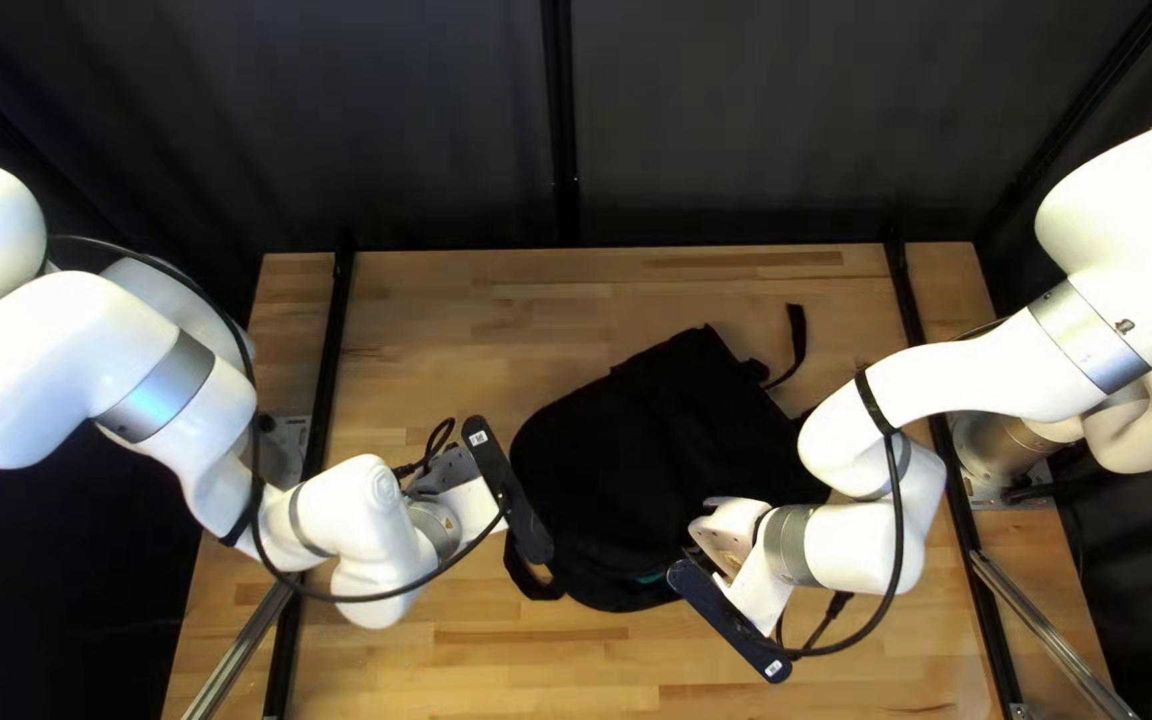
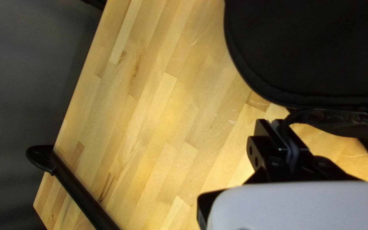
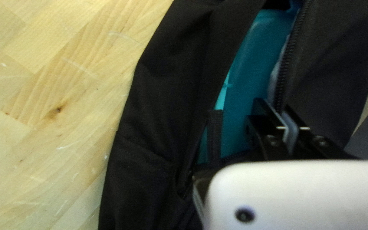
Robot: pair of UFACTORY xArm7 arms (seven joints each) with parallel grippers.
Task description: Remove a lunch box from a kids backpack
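1 black backpack [image 1: 643, 454] fills the middle of the top left view, teal lunch box [image 3: 256, 64] inside, my right gripper [image 3: 274, 105] pinching its zippered edge [image 3: 294, 44], seemingly to widen the mouth, my left gripper [image 2: 272, 123] closed on a dark pull [image 2: 333, 116], probably as anchor.

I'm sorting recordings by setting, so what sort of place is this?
Probably a robotics lab or test cell: a left arm and a right arm stand at a wooden table with a backpack, and a dark curtain hangs behind.
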